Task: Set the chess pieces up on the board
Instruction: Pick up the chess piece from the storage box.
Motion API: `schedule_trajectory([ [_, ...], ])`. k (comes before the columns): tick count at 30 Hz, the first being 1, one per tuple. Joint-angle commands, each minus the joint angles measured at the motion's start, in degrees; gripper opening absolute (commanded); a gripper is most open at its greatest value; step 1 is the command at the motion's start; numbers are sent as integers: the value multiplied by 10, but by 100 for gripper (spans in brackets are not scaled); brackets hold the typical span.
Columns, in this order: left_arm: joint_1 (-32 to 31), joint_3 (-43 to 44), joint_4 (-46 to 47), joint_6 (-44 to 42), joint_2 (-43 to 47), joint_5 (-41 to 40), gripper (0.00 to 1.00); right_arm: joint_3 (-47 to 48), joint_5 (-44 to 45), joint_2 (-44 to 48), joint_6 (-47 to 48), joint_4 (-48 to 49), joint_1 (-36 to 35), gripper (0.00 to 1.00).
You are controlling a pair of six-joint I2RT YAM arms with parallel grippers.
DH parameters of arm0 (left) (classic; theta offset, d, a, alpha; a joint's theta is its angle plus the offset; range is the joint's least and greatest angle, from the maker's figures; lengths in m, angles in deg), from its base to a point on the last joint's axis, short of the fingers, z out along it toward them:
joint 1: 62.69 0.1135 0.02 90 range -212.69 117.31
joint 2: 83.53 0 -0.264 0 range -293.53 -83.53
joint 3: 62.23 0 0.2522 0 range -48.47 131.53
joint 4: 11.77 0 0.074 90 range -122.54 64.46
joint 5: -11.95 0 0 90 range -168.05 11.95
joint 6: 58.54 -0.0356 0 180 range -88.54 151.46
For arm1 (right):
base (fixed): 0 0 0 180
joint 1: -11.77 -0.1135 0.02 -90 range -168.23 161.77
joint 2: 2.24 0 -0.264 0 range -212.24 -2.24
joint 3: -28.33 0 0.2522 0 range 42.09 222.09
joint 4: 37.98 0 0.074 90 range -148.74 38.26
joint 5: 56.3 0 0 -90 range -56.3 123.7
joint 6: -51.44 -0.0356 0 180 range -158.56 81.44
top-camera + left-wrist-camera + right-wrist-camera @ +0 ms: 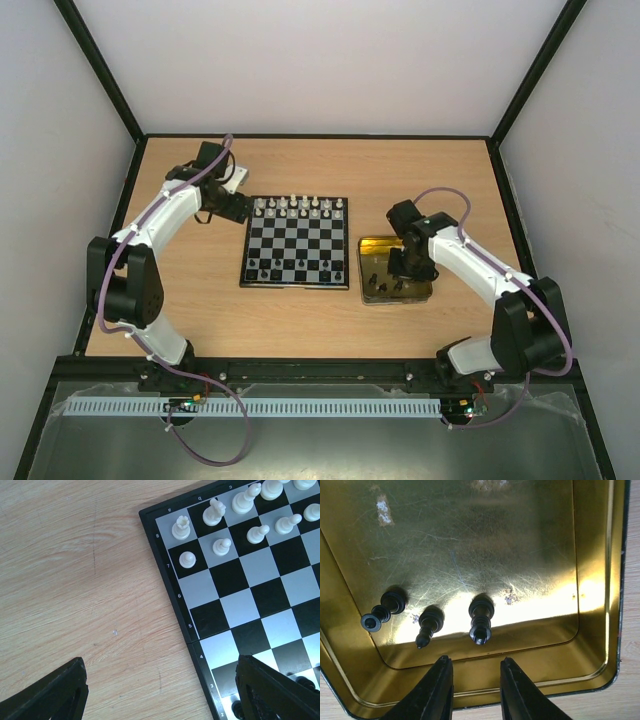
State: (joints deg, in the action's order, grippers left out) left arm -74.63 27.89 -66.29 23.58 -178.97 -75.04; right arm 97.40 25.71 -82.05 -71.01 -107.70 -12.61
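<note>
R gripper (472, 662) slightly apart, empty, over tin (600, 630); 3 black pieces (481, 620) standing at its 7 o'clock, board (295, 243) at tin's 9 o'clock. Light, prob slippery, so I'd pinch nearest mid-stem. L gripper (161, 662) wide apart.

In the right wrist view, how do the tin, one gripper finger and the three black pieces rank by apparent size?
1. the tin.
2. the finger; it is nearest the camera and cropped, so unsure.
3. the left piece, middle piece, right piece: alike, not ranked.
</note>
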Motion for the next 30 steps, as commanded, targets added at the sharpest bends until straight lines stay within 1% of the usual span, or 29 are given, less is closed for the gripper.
schedule_trajectory([
  [1, -3, 20, -13, 2, -5, 3, 82, -18, -4, -2, -8, 11, 3, 26],
  [9, -3, 19, -13, 2, -4, -1, 82, -32, -11, -23, -6, 43, 15, 26],
  [30, -3, 16, -11, 1, -6, -7, 82, -39, -11, -56, 9, 70, 31, 25],
])
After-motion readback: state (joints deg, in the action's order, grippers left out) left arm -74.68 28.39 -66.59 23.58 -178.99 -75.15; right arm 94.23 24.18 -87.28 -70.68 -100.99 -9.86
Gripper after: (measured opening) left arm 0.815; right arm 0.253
